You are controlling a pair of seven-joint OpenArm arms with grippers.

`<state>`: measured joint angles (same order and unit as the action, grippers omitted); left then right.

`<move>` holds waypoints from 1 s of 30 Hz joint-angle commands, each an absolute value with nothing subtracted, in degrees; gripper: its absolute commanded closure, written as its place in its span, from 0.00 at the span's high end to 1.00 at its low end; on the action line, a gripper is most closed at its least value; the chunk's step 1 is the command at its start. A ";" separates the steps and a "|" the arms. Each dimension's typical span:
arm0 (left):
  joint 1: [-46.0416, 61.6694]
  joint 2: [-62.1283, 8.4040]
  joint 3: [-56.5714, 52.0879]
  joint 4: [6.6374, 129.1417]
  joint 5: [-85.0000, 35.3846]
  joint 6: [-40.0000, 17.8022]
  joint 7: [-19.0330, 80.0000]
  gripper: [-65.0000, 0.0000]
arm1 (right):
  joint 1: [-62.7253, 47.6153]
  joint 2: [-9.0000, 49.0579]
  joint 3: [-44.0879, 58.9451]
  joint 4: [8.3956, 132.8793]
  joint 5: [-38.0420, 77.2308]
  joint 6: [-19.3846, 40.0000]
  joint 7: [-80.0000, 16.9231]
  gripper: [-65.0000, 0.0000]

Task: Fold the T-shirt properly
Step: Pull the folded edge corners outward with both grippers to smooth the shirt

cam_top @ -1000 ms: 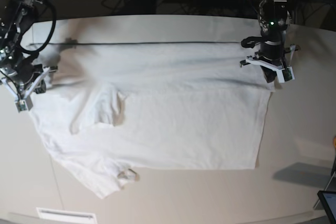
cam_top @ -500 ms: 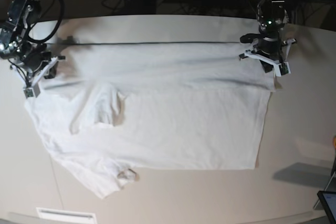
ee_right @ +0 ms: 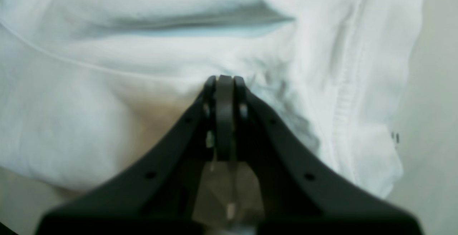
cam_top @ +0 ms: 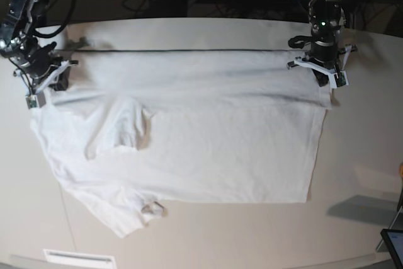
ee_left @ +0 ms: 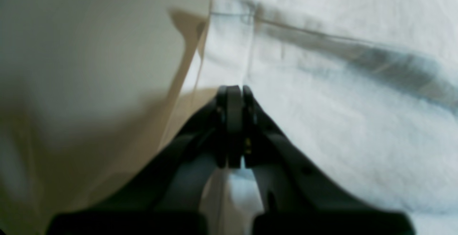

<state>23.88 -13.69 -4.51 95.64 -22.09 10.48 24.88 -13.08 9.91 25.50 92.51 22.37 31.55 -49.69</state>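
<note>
The T-shirt [cam_top: 189, 137] lies spread across the table [cam_top: 365, 155], long axis left to right. Left gripper [cam_top: 326, 79] and right gripper [cam_top: 39, 89], jaws clamped on cloth, pinch its far corners; the body lies nearward.

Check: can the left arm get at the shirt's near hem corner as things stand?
Probably not right away. The left gripper is shut on the T-shirt at its far edge, so it must let go first. Nothing lies on the cloth between it and that near corner.
</note>
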 commanded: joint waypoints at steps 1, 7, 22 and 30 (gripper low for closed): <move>25.45 -13.93 -4.70 95.78 -22.20 11.12 27.82 0.00 | -13.93 10.33 25.80 92.62 20.35 31.69 -53.58 0.03; 28.00 -13.93 -4.70 100.00 -22.20 11.12 27.82 0.00 | -14.37 10.42 31.60 92.70 20.35 31.69 -54.02 0.03; 29.49 -14.11 0.31 103.16 -22.20 11.12 28.09 0.00 | -16.31 10.59 33.36 94.02 20.26 31.69 -54.02 0.03; 29.76 -14.29 -0.48 103.25 -22.20 11.12 27.91 0.00 | -16.75 10.59 32.66 98.68 20.26 31.60 -54.02 0.03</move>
